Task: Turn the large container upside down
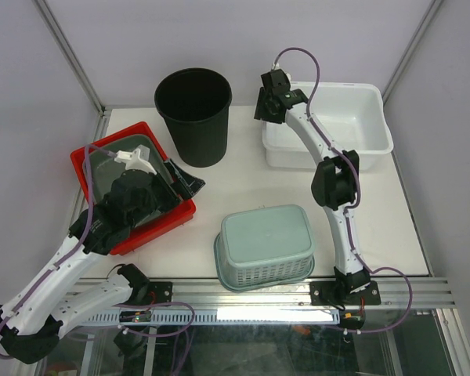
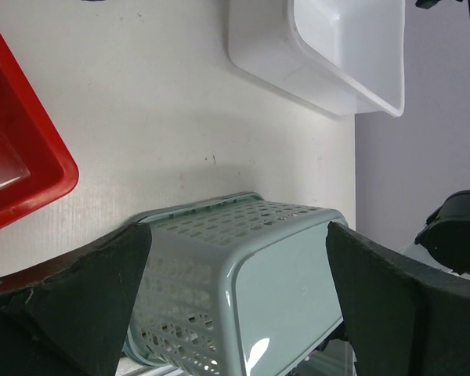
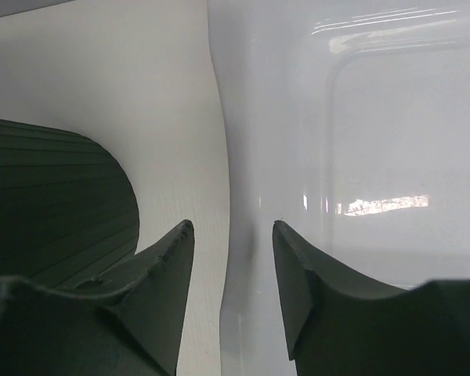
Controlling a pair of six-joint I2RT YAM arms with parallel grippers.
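The large white tub stands upright at the back right of the table, open side up. My right gripper hangs over its left rim. In the right wrist view the gripper stands part open, one finger outside the tub wall and one inside, with a gap showing beside the rim. My left gripper rests wide open over the red tray, holding nothing. In the left wrist view it points towards the green basket, and the tub shows at the top right.
A black bucket stands upright just left of the tub. A red tray holding a grey-green tray lies at the left. A pale green perforated basket sits upside down at the front middle.
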